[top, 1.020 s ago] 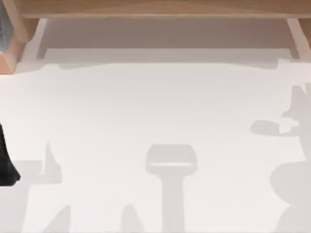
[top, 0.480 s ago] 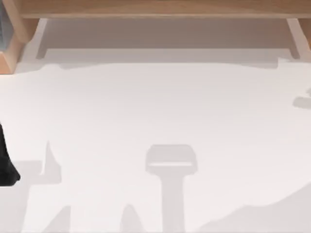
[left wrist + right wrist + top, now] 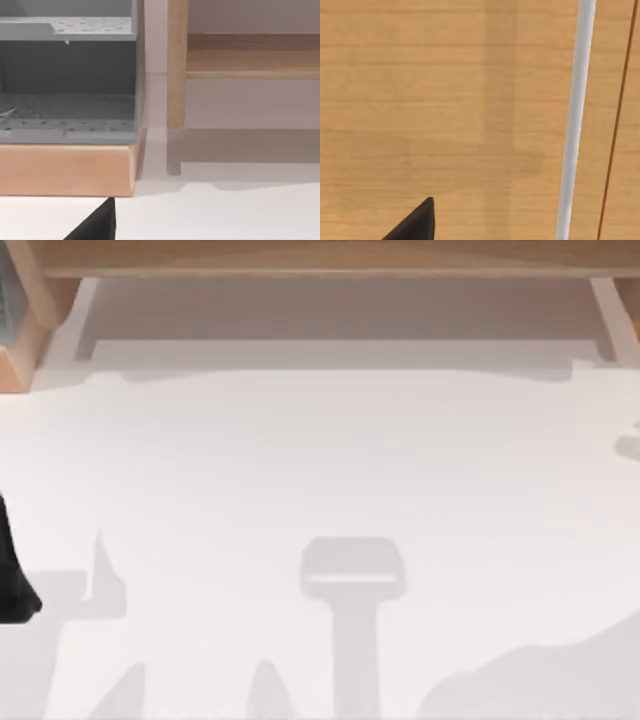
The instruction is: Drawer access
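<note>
Black against the white tabletop (image 3: 320,460), my left arm (image 3: 12,570) shows at the tabletop's left edge, about midway along it. The left gripper (image 3: 97,225) is seen in the left wrist view as one dark tip low over the white surface; whether it is open or closed I cannot tell, and it holds nothing that I can see. It faces a wooden cabinet (image 3: 65,167) at the far left corner of the tabletop, whose grey inside (image 3: 67,65) carries perforated grey shelves (image 3: 65,107), one above another. Just beside the cabinet stands an upright wooden post (image 3: 176,65), and from it a low wooden shelf (image 3: 320,255) runs along the whole far edge of the tabletop, pale wall beneath it. Grey shadows (image 3: 352,575) lie across the near half of the tabletop, the broadest of them at the near right corner.

The right gripper (image 3: 417,225) shows in the right wrist view as a dark tip close in front of a wooden panel (image 3: 445,100); its state I cannot tell either. A white bar (image 3: 575,120) crosses the panel, with a thin dark seam (image 3: 617,120) just beside it. Whether this panel is the drawer's front I cannot tell.
</note>
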You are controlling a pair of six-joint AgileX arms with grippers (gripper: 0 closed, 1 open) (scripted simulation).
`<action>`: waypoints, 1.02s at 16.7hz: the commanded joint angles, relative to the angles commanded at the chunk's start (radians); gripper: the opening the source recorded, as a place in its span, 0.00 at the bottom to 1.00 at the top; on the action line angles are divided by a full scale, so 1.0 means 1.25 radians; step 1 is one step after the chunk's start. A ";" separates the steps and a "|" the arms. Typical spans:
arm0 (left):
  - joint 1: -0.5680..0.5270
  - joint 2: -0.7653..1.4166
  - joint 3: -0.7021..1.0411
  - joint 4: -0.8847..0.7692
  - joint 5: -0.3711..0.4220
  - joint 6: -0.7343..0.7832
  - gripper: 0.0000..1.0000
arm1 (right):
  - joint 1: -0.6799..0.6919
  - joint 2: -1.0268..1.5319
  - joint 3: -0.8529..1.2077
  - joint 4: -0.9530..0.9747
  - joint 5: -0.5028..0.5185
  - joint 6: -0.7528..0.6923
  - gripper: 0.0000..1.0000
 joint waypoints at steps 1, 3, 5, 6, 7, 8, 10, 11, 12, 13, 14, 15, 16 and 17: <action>0.000 0.000 0.000 0.000 0.000 0.000 1.00 | 0.001 0.001 0.003 -0.001 0.000 0.000 1.00; 0.000 0.000 0.000 0.000 0.000 0.000 1.00 | 0.008 0.011 0.026 -0.012 0.004 -0.001 1.00; 0.000 0.000 0.000 0.000 0.000 0.000 1.00 | 0.015 0.027 0.059 -0.029 0.012 -0.002 1.00; 0.000 0.000 0.000 0.000 0.000 0.000 1.00 | 0.019 0.034 0.075 -0.038 0.015 -0.002 1.00; 0.000 0.000 0.000 0.000 0.000 0.000 1.00 | 0.022 0.040 0.087 -0.044 0.018 -0.002 1.00; 0.000 0.000 0.000 0.000 0.000 0.000 1.00 | 0.023 0.044 0.094 -0.048 0.020 -0.002 1.00; 0.000 0.000 0.000 0.000 0.000 0.000 1.00 | 0.024 0.044 0.096 -0.049 0.020 -0.002 1.00; 0.000 0.000 0.000 0.000 0.000 0.000 1.00 | 0.024 0.044 0.096 -0.049 0.020 -0.002 1.00; 0.000 0.000 0.000 0.000 0.000 0.000 1.00 | 0.024 0.044 0.096 -0.049 0.020 -0.002 0.92; 0.000 0.000 0.000 0.000 0.000 0.000 1.00 | 0.024 0.044 0.096 -0.049 0.020 -0.002 0.85; 0.000 0.000 0.000 0.000 0.000 0.000 1.00 | 0.024 0.044 0.096 -0.049 0.020 -0.002 0.77; 0.000 0.000 0.000 0.000 0.000 0.000 1.00 | 0.024 0.044 0.096 -0.049 0.020 -0.002 0.70; 0.000 0.000 0.000 0.000 0.000 0.000 1.00 | 0.024 0.044 0.096 -0.049 0.020 -0.002 0.62; 0.000 0.000 0.000 0.000 0.000 0.000 1.00 | 0.024 0.044 0.096 -0.049 0.020 -0.002 0.55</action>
